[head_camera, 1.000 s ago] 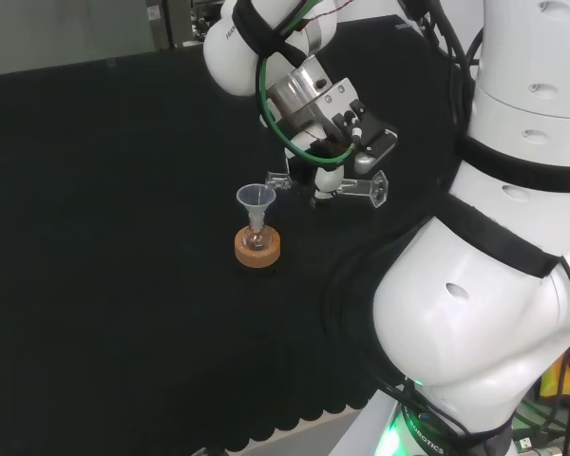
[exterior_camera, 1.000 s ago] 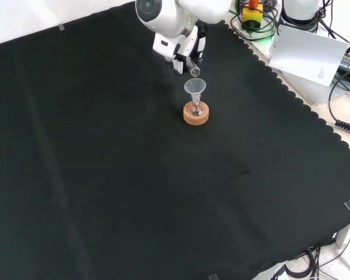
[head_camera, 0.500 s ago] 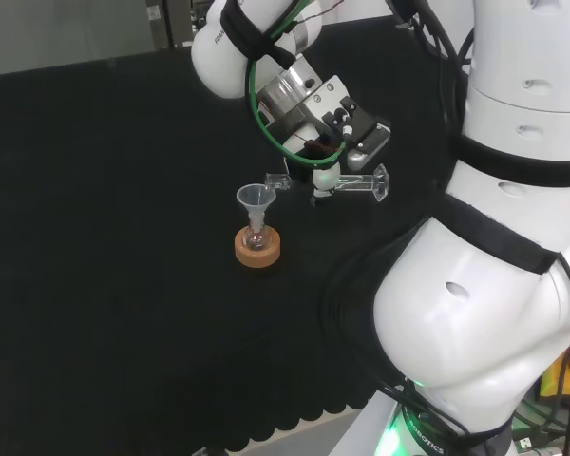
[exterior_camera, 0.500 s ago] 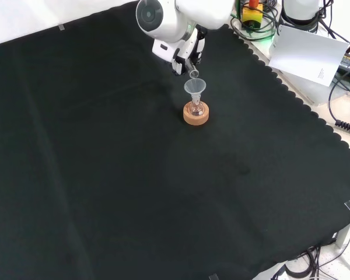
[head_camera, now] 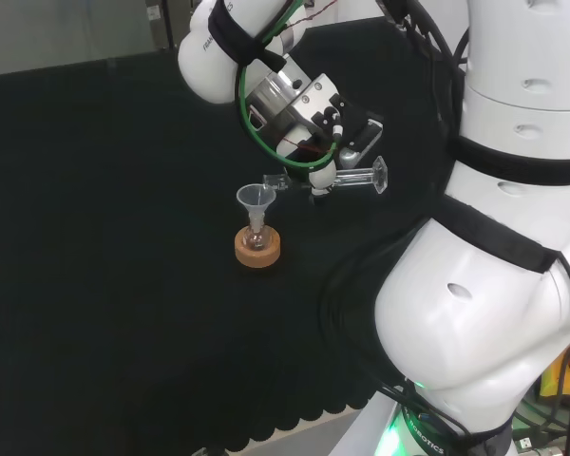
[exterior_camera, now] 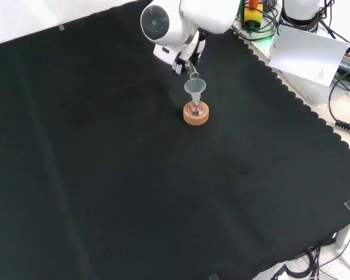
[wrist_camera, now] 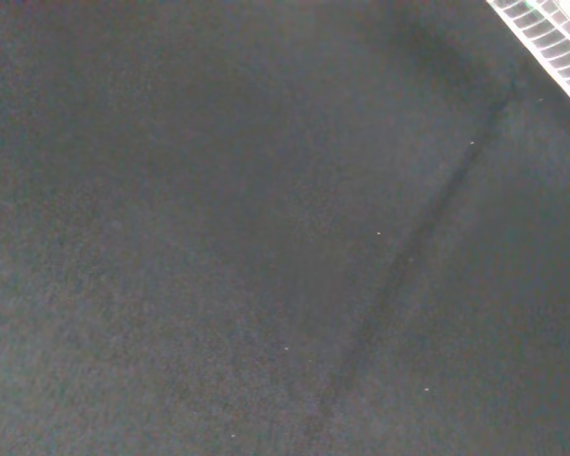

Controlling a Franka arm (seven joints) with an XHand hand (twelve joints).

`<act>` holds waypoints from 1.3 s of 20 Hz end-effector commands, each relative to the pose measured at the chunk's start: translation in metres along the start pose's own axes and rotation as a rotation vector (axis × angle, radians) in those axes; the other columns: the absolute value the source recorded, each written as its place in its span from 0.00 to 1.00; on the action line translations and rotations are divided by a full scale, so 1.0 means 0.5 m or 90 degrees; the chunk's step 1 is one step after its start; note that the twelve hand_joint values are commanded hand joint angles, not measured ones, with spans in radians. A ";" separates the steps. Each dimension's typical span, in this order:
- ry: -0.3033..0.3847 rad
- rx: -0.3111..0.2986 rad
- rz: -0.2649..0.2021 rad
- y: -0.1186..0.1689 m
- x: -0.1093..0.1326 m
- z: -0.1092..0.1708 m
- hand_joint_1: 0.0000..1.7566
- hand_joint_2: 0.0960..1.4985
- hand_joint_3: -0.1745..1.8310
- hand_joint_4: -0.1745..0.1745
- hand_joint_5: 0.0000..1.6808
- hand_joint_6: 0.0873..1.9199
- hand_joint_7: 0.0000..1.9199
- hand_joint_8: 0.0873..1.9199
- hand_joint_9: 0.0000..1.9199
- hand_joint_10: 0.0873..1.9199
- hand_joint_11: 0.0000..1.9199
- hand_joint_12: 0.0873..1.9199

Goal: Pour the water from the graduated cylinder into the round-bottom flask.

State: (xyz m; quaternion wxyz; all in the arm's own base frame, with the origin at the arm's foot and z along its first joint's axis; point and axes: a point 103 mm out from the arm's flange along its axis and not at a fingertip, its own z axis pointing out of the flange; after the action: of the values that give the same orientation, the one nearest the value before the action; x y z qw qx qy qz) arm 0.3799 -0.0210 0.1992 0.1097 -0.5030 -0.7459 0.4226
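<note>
The graduated cylinder [head_camera: 347, 178] lies almost level in the head view, held in the curled fingers of the hand [head_camera: 315, 171], its mouth just over the rim of the funnel [head_camera: 256, 199] seated in the round-bottom flask [head_camera: 256, 237] on its cork ring [head_camera: 257, 249]. This looks like the pouring step. Next, the base probably needs lifting further while the mouth keeps over the funnel.

obstacle: funnel [head_camera: 256, 199] on flask [head_camera: 257, 237], cork stand [head_camera: 257, 249] | free: bare black cloth [exterior_camera: 105, 175] on every side
</note>
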 end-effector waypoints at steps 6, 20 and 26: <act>-0.044 0.011 0.027 -0.015 0.008 -0.017 0.71 0.74 0.09 0.00 0.55 0.54 0.50 0.53 0.69 0.03 0.60 0.39; -0.082 0.019 0.050 -0.015 0.017 -0.027 0.71 0.74 0.09 0.00 0.55 0.54 0.50 0.54 0.69 0.03 0.60 0.39; -0.101 0.023 0.064 -0.015 0.020 -0.029 0.71 0.74 0.09 0.00 0.55 0.55 0.50 0.54 0.69 0.03 0.60 0.39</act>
State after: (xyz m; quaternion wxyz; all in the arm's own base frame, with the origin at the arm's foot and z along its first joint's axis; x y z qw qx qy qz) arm 0.3792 -0.0071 0.2113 0.0458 -0.5040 -0.7212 0.4731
